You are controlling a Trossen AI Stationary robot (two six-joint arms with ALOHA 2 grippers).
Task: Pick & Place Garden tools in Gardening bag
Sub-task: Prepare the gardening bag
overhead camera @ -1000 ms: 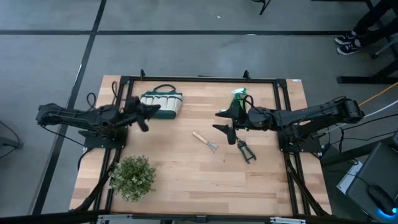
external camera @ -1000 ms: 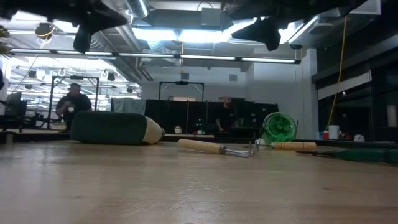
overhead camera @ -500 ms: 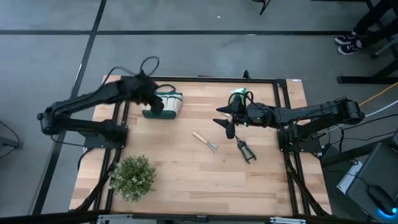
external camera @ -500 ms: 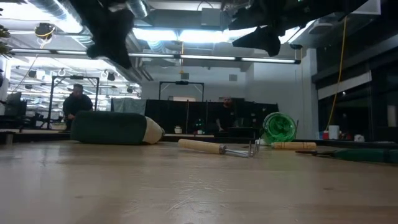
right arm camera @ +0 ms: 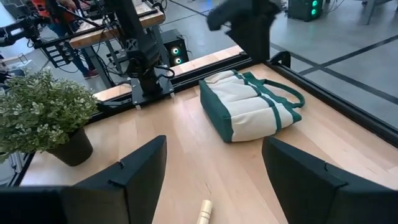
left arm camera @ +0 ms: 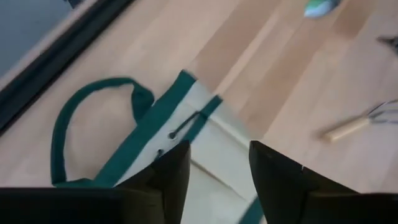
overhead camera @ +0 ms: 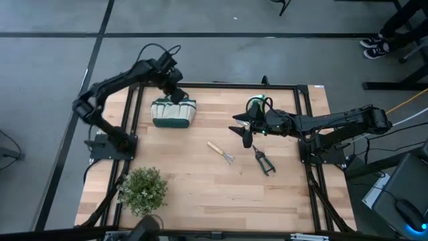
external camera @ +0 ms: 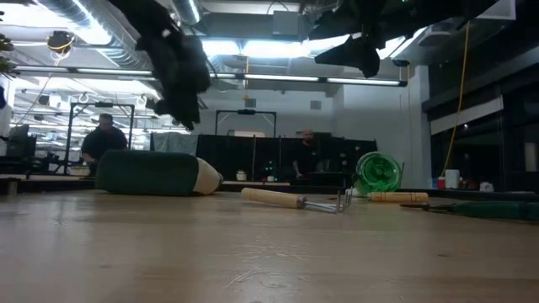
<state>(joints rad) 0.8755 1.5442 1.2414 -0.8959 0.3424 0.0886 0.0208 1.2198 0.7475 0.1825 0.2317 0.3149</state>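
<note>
The cream and green gardening bag (overhead camera: 172, 113) lies on its side at the table's far left, with a green strap loop (left arm camera: 81, 124) spread on the wood. My left gripper (overhead camera: 176, 95) hangs open just above the bag's far edge, pointing down, clear of it in the low view (external camera: 180, 108). A wooden-handled mini rake (overhead camera: 221, 152) and dark pruning shears (overhead camera: 264, 161) lie flat mid-table. The green spray bottle (overhead camera: 257, 104) rests at the far right. My right gripper (overhead camera: 241, 132) hovers open beside the bottle, above the table. I cannot make out the trowel in the high view.
A bushy potted plant (overhead camera: 142, 189) stands near the table's front left corner. A black frame (overhead camera: 214, 85) runs around the tabletop. Bare wood (overhead camera: 200, 194) stretches across the near half. People (external camera: 103, 139) are in the room behind.
My left arm has swung down from the table's left edge toward the far edge and right. Its gripper now points down over the bag's far side. The bag and tools have stayed where they were.
</note>
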